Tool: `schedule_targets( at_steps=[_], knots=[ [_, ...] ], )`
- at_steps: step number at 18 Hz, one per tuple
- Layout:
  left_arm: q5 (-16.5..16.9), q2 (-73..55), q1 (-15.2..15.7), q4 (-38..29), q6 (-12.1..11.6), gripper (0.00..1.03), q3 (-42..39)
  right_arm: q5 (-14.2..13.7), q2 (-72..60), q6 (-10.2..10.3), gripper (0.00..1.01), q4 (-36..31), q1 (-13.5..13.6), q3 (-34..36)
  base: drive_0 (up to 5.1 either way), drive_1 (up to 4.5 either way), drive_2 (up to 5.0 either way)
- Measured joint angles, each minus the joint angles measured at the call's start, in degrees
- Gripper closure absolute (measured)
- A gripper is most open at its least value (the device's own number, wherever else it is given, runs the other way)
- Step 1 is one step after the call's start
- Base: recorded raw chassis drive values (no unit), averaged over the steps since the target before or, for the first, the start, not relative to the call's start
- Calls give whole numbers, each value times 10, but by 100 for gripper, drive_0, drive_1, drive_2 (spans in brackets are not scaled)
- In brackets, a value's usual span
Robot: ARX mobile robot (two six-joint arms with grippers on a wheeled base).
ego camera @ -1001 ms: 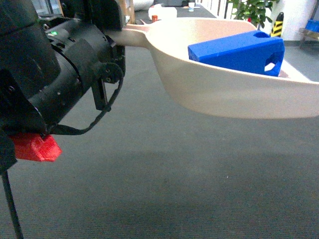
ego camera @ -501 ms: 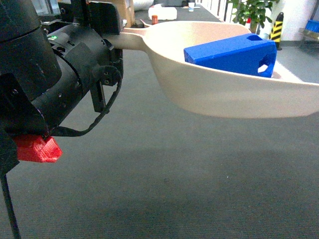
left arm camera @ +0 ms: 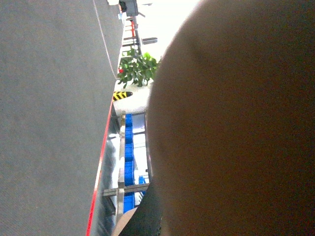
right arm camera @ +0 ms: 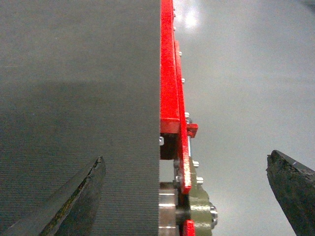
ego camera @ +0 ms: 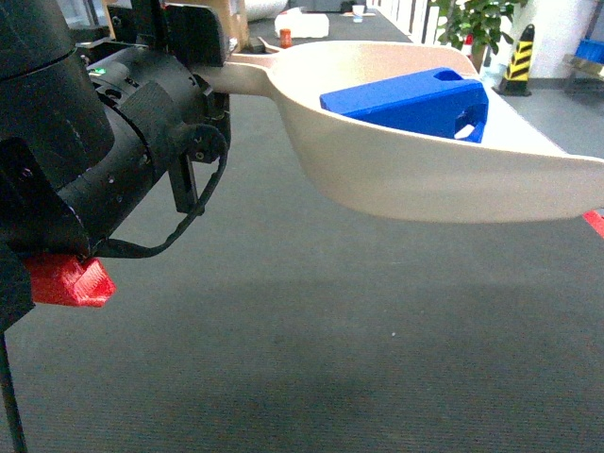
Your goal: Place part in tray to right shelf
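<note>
Tray [ego camera: 415, 179] is carried level over grey carpet, its handle running back into the left arm's jaws; can't tell their grip, the housing hides them. Blue part [ego camera: 406, 99] lies in the scoop, out ahead of those jaws. Right jaws [right arm camera: 184, 184] spread wide, empty. Loading done; shelf placement remains.

Left arm housing: bulky matte-black cylindrical left arm casing [ego camera: 94, 151], ribbed rings round its middle, scuffed with pale specks.
Indicator: small green indicator light [ego camera: 100, 65] on the casing's top.
Cable: thin black looped cable [ego camera: 193, 212] hanging below a round black pivot.
Red piece: bright-red plastic block [ego camera: 66, 280] under the casing.
Right fingers: two dark wedge-shaped right gripper fingers [right arm camera: 74, 201], rough-edged, set wide apart.
</note>
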State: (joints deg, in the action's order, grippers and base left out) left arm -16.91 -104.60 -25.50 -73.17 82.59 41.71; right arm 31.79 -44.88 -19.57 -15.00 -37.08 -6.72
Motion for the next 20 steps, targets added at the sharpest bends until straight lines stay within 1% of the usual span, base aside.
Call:
schedule_targets(
  at_steps=[20],
  knots=[
    [0, 0, -1, -2, 2, 90, 4, 0, 0, 0, 3, 0, 0, 0, 486, -349, -125]
  ],
)
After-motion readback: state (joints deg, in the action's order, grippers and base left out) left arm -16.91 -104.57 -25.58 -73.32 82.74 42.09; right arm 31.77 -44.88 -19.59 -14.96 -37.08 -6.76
